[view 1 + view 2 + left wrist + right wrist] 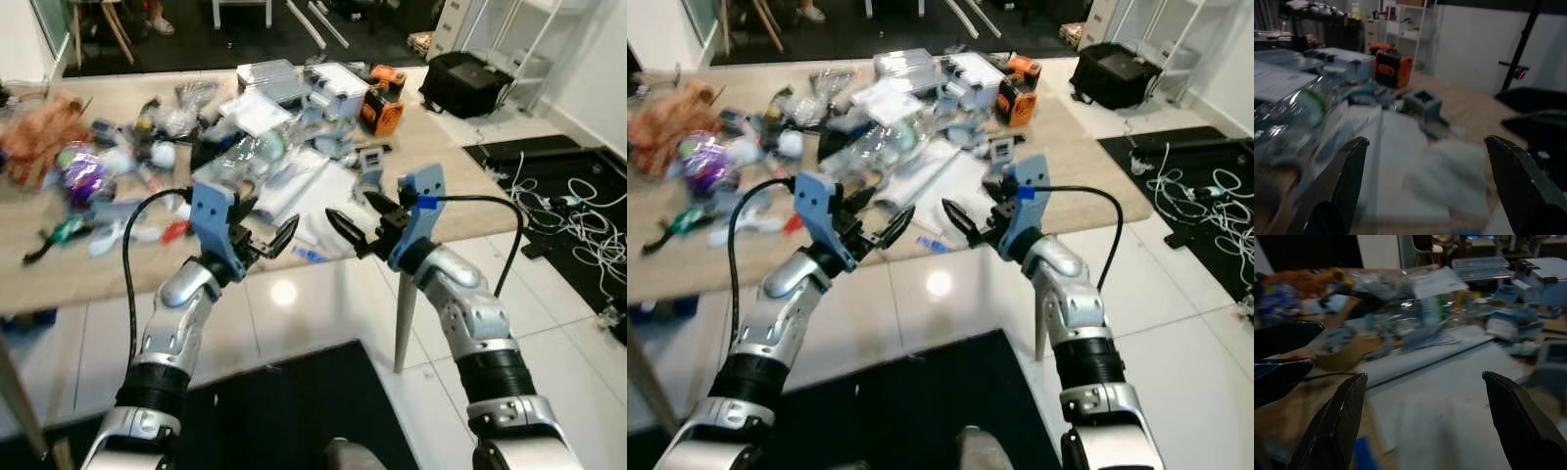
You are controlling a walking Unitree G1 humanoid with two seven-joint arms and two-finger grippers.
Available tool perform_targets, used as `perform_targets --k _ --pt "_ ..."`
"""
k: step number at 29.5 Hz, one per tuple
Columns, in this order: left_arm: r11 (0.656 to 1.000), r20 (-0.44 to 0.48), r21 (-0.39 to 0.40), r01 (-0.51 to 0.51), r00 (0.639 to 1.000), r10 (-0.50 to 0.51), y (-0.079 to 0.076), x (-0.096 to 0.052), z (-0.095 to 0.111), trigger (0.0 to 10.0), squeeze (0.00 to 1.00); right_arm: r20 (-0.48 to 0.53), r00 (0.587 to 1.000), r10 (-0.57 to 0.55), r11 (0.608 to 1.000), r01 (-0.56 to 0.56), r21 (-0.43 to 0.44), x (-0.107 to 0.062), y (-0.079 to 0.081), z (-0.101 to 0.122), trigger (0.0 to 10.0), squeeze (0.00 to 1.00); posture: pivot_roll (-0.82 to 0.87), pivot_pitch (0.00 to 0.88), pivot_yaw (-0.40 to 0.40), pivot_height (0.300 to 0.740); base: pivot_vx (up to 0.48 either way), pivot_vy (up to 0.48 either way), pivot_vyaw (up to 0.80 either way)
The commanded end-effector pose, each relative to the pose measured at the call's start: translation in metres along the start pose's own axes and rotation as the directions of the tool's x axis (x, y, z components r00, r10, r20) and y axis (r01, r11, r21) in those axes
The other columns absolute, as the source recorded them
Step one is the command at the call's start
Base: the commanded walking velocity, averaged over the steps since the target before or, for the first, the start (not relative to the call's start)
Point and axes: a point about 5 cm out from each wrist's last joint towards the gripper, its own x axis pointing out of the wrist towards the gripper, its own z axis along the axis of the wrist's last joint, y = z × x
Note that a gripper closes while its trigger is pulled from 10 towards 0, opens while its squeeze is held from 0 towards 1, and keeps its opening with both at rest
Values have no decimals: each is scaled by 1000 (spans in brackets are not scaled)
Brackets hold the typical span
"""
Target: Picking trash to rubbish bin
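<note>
Left hand (266,238) and right hand (359,227) both released, fingers spread, grasping nothing, hovering at the near edge of the counter (59,264). Trash pile spread across it: crushed clear bottle (245,155), white sheets (318,196), orange cloth (39,137). Orange case (384,108) and grey boxes (294,83) crowd the far side.

You are holding both silver arms raised and bent at the elbow, forearms angling inward so the two end effectors are facing each other. Your left end effector (266,239) is hanging with its black fingers (1337,188) spread apart, gripping nothing. Your right end effector (361,223) is mirroring it, its fingers (1334,426) parted and empty, tips well apart from the left's.
</note>
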Motion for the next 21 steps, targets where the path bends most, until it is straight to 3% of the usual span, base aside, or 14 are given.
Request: perform_targets --k 1,9,11,13,15,18,21 --pt "1000 -8 -8 -5 1000 5 -1 -2 -4 10000 0 1 1000 -1 1000 1 0 0 0 2 10000 0 -58 0 -43 740 480 0 0" --pt "1000 -25 29 8 1000 -7 0 -2 -3 10000 0 -52 998 35 999 -37 -38 0 2 0 10000 0 -59 0 -41 740 447 0 0" --pt "989 -73 111 95 993 -88 -2 -7 -1 10000 0 -96 992 77 995 -83 -60 -4 3 -2 10000 0 -59 0 -41 740 0 0 0" --pt "985 -84 127 117 991 -107 -3 -9 0 10000 0 -108 990 85 994 -93 -65 -4 3 -2 10000 0 -59 0 -41 740 0 0 0" --pt "958 -162 226 177 977 -142 2 -15 2 10000 0 -176 975 134 986 -148 -71 -9 2 -1 10000 0 -54 0 -42 740 0 0 0" --pt "946 -191 255 200 969 -154 5 -18 3 10000 0 -187 970 157 983 -172 -67 -11 2 1 10000 0 -54 0 -41 740 0 0 0" --pt "903 -293 322 283 937 -189 11 -28 9 10000 0 -243 936 255 955 -283 -85 -25 0 11 10000 0 -54 0 -42 740 0 0 0"
